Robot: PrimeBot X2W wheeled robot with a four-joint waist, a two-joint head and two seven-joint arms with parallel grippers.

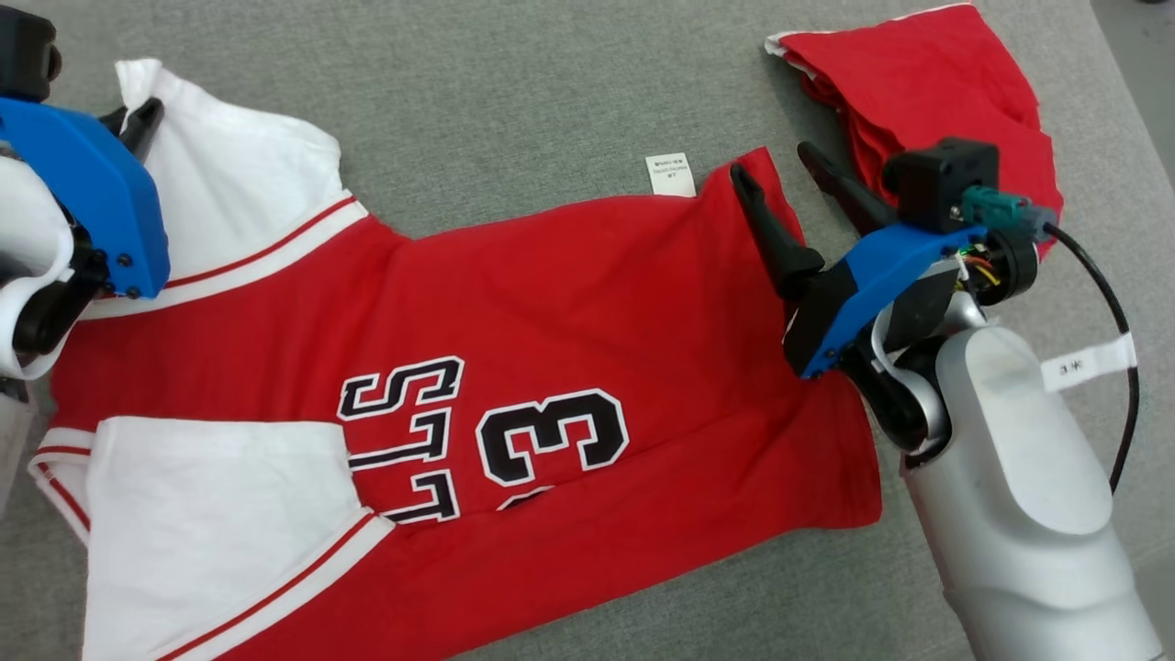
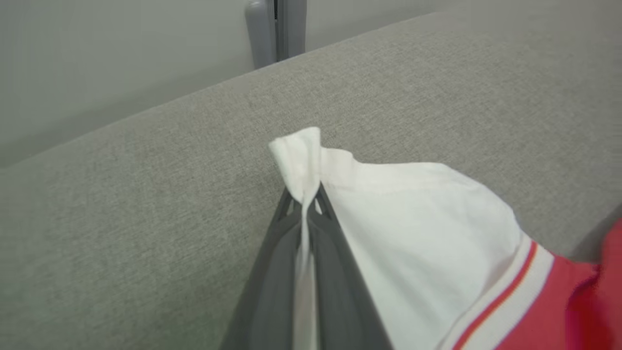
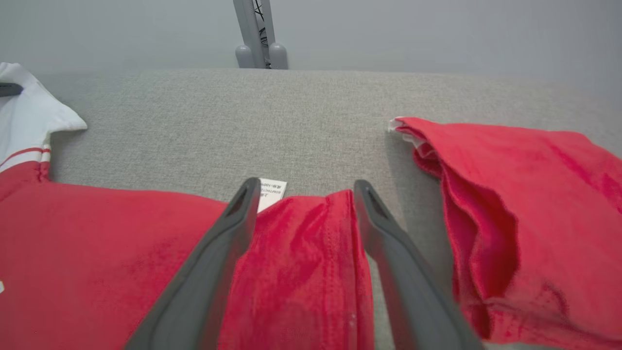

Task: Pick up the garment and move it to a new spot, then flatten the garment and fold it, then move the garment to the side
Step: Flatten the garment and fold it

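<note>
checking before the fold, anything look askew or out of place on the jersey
Yes. The jersey is not flat: its near white sleeve is flopped over the chest, covering part of the lettering. A care label pokes out past the far edge, and a second red cloth lies crumpled apart from it.

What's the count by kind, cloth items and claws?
jersey: 1
red cloth: 1
claws: 2, left claw shut on the jersey's white sleeve, right claw open
total: 4
</note>
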